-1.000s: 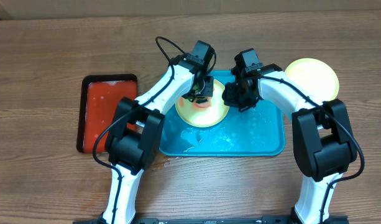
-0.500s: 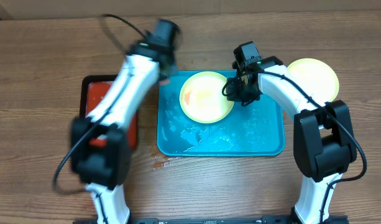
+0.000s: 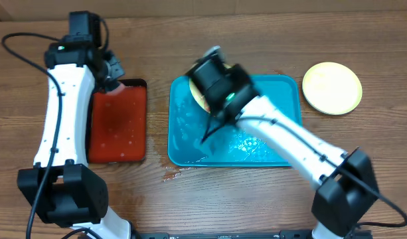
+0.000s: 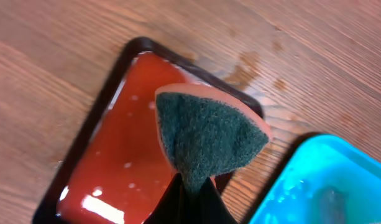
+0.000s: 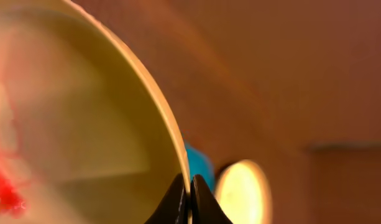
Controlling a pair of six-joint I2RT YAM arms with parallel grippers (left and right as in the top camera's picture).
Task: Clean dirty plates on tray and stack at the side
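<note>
**Inspection: one smeared plate gripped over the tray, one plate set aside, sponge over the black tray**

Left arm: the left end effector is clenched on a sponge, pinching it at its lower tip. The dark green scouring face is turned to the wrist camera, with an orange backing showing along the edge. The sponge hangs above the far end of the black tray, which holds a glossy red liquid. It is clear of the turquoise tray.

Right arm: it reaches across the turquoise tray to that tray's far left part. The right end effector is closed on the thin rim of a pale yellow-green plate, with both fingertips meeting on the edge. A red smear shows on the plate's inner face, low and to the left in the wrist view. From overhead the wrist is blurred and hides most of this plate. Whether the plate touches the tray floor cannot be told.

Other items: a second pale yellow plate lies flat on the table, just beyond the tray's far right corner and apart from it. The tray floor is wet, with a sheen and droplets. A small brownish wet patch marks the table at the tray's near left corner.
</note>
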